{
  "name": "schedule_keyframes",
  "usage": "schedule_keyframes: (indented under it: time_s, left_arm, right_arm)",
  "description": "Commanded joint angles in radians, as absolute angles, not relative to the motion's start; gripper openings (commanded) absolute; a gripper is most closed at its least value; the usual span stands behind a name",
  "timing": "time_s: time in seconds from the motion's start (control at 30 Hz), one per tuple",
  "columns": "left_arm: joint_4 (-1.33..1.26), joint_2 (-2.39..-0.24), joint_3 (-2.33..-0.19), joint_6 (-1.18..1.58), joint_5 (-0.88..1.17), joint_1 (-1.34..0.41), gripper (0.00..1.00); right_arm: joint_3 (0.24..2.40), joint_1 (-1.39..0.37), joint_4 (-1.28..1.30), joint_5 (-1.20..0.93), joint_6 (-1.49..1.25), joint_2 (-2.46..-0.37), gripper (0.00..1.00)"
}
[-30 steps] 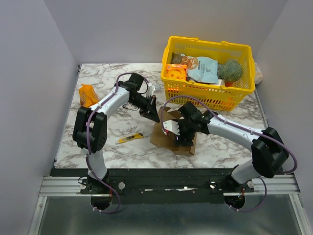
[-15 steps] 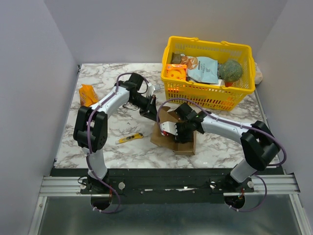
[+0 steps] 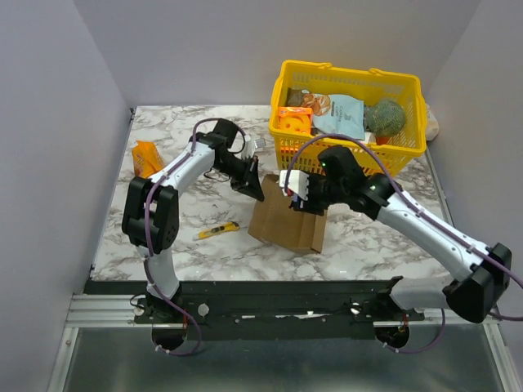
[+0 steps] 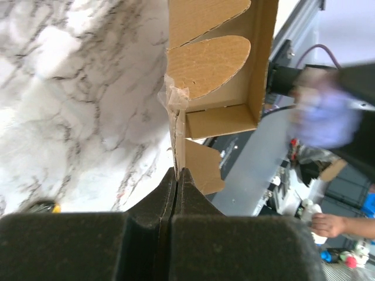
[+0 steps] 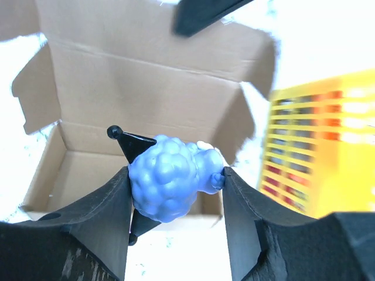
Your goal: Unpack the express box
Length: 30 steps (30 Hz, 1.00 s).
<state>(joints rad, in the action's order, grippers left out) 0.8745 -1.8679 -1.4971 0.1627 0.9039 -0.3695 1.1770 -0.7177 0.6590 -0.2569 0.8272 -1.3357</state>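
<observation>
We see the express box (image 3: 282, 227) mid-table, before the yellow basket (image 3: 368, 73) — mouth up, long axis roughly front-back. The left gripper (image 4: 177, 173), closed, pinches its flap (image 4: 179, 132); the right gripper (image 5: 176, 175) clasps a blue lumpy toy (image 5: 164, 181) above it.

The basket (image 3: 353, 161) stands behind and right of the box (image 3: 286, 229). A toy (image 5: 170, 178) hangs above the box; a cutter (image 3: 217, 231) lies left of it.

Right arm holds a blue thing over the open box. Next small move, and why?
Probably swing it sideways toward the yellow basket. The right gripper pinches a bumpy blue toy above the open express box, and the left gripper clamps a flap, so the box looks steadied, the toy clear of it.
</observation>
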Motion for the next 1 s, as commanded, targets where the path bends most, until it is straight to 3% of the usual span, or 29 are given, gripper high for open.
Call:
schedule_keyframes:
  time_s: [0.0, 0.1, 0.3, 0.43, 0.6, 0.7, 0.73, 0.77, 0.83, 0.97]
  left_arm:
    - [0.920, -1.803, -1.513, 0.155, 0.827, -0.344, 0.00]
    - [0.946, -1.758, -1.506, 0.138, 0.862, -0.321, 0.01]
    - [0.986, -1.755, -1.526, 0.098, 0.877, -0.302, 0.14]
    - [0.982, -1.782, -1.536, 0.094, 0.880, -0.301, 0.21]
    - [0.980, -1.818, -1.531, 0.067, 0.926, -0.298, 0.48]
    - [0.977, -1.832, -1.531, 0.063, 0.948, -0.298, 0.63]
    - [0.979, -1.839, -1.534, 0.063, 0.950, -0.298, 0.71]
    - [0.979, -1.841, -1.537, 0.055, 0.951, -0.298, 0.98]
    - [0.983, -1.842, -1.545, 0.045, 0.954, -0.298, 0.99]
    - [0.985, -1.835, -1.583, 0.025, 0.969, -0.298, 0.99]
  right_arm:
    - [1.172, -0.693, 0.729, -0.253, 0.740, -1.217, 0.22]
    - [1.082, -0.638, 0.742, -0.215, 0.694, -1.140, 0.21]
    - [0.866, -0.479, 0.727, -0.215, 0.689, -1.081, 0.21]
    - [0.717, -0.457, 0.576, -0.138, 0.719, -1.083, 0.22]
    - [0.655, -0.457, 0.370, 0.040, 0.661, -1.158, 0.24]
    - [0.597, -0.456, 0.269, 0.049, 0.673, -1.157, 0.34]
    - [0.582, -0.456, 0.246, 0.028, 0.683, -1.157, 0.45]
    - [0.568, -0.456, 0.244, 0.023, 0.690, -1.160, 0.51]
    - [0.558, -0.457, 0.245, 0.028, 0.683, -1.164, 0.64]
    - [0.613, -0.454, 0.346, 0.015, 0.640, -1.123, 0.74]
